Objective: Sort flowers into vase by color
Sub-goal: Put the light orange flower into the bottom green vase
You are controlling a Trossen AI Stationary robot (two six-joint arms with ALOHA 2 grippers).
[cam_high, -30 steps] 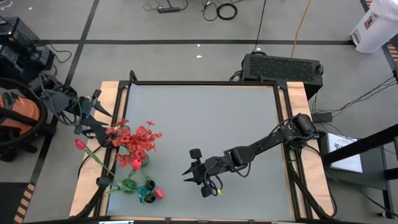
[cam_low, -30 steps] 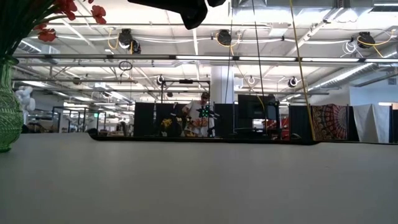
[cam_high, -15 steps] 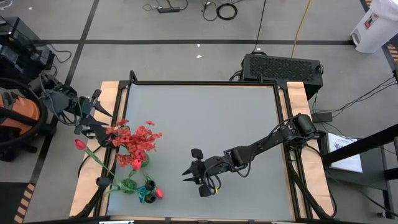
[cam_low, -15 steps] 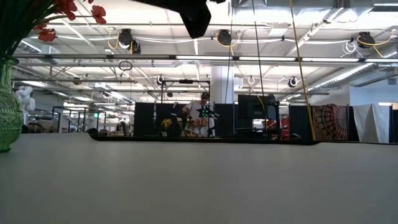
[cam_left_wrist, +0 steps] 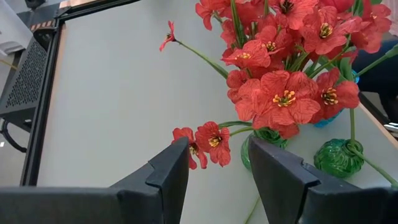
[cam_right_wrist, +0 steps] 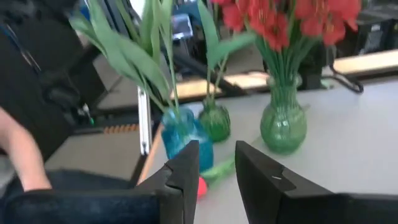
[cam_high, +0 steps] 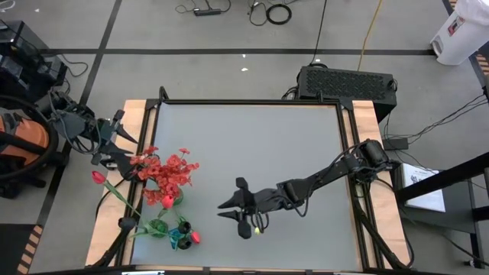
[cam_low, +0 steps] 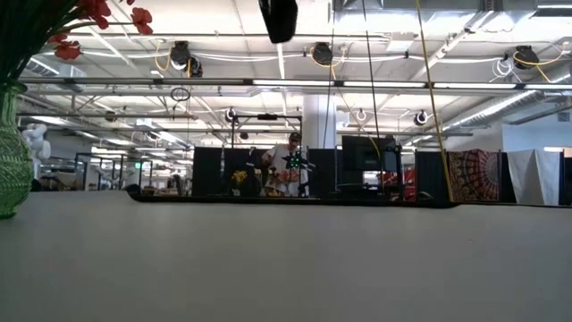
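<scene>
Most flowers (cam_high: 170, 174) stand in vases (cam_high: 171, 200) at the counter's (cam_high: 252, 137) left edge, but a red tulip still lies on the table by the vases; the left gripper (cam_left_wrist: 217, 171) beside them and right gripper (cam_high: 238, 212) at mid-counter both hover with narrow, empty fingers.

Grey concrete floor (cam_high: 229, 30) with black tape lines, ceiling strip lights (cam_low: 375, 83), dark partitions (cam_low: 214, 172)

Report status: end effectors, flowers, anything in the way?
Right end effector open, empty, over the table facing the vases. Left end effector open, empty, beside the red flowers, which stand in a green vase. Nothing between.
</scene>
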